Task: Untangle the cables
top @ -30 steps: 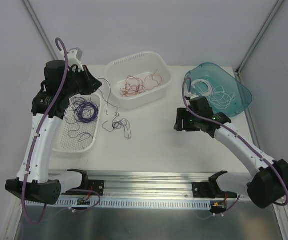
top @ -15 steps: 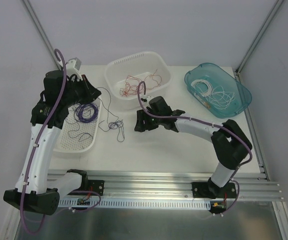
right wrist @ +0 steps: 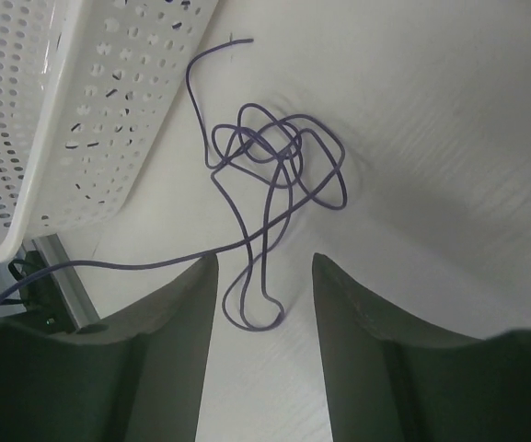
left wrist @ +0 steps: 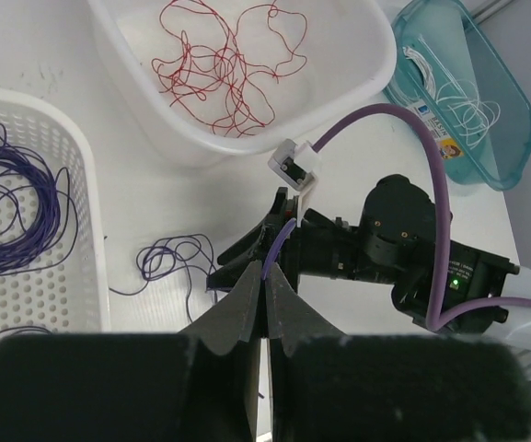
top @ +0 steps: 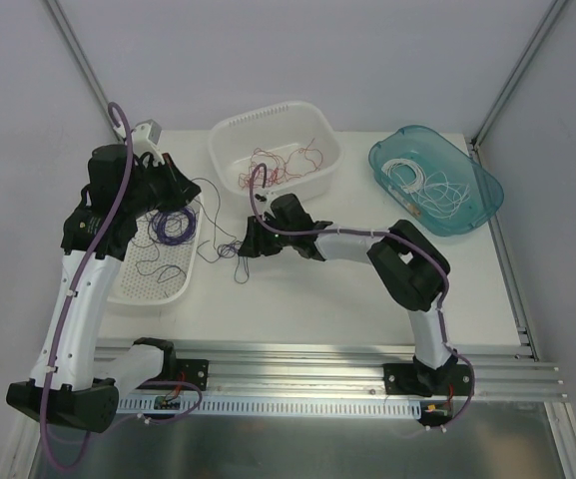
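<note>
A purple cable tangle point(top: 230, 249) lies on the table beside the perforated white tray point(top: 128, 289). It also shows in the right wrist view point(right wrist: 274, 157) and the left wrist view point(left wrist: 168, 258). My left gripper point(top: 188, 183) hangs over the tray's far right corner, shut on a purple strand point(left wrist: 282, 238) that runs from its tips point(left wrist: 267, 272). My right gripper point(top: 245, 244) is open just above the tangle, and the tangle's lowest loop point(right wrist: 256, 308) lies between its jaws point(right wrist: 263, 267). More purple cables point(top: 171, 224) lie coiled in the tray.
Red cables point(top: 278, 167) lie in the white basin point(top: 226, 140) at the back. White cables point(top: 429, 190) lie in the teal bin point(top: 482, 200) at the far right. The right arm stretches across the table's middle. The tray wall point(right wrist: 63, 110) is close to the right gripper.
My right arm swung from the teal bin leftward across the table to the purple tangle. My left gripper stayed nearly still with its strand; the tangle shifted slightly.
</note>
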